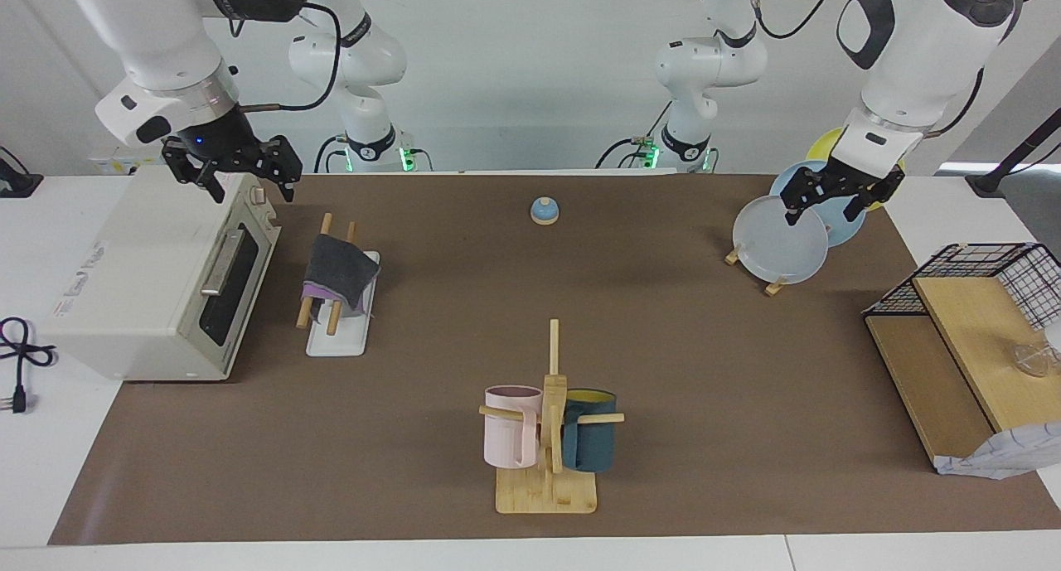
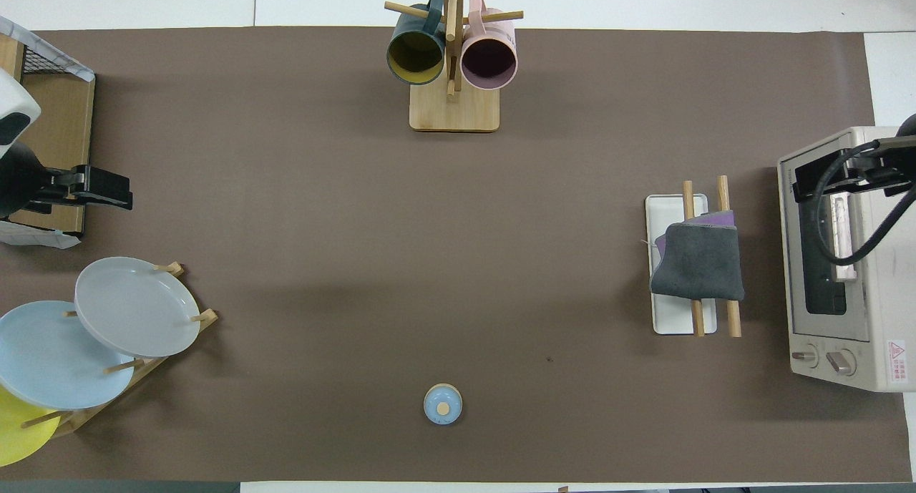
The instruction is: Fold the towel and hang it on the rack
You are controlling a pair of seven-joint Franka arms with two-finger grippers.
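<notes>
The towel [image 1: 336, 273], dark grey face out with a purple edge showing, is folded and draped over both wooden rails of the rack [image 1: 340, 336], toward the right arm's end of the table. It also shows in the overhead view [image 2: 698, 260], on the rack [image 2: 669, 321]. My right gripper [image 1: 254, 195] is open and empty, raised over the toaster oven's front top edge, apart from the towel; the overhead view shows it there too [image 2: 837, 174]. My left gripper [image 1: 822, 215] is open and empty, raised beside the plate stand; in the overhead view it [image 2: 107, 196] is beside the wooden shelf.
A white toaster oven [image 1: 157, 281] stands beside the rack. A bamboo mug tree [image 1: 547, 422] with pink and blue mugs is farthest from the robots. A plate stand [image 1: 779, 239], a small blue bell [image 1: 545, 211] and a wooden shelf with a wire basket [image 1: 953, 364] are also on the table.
</notes>
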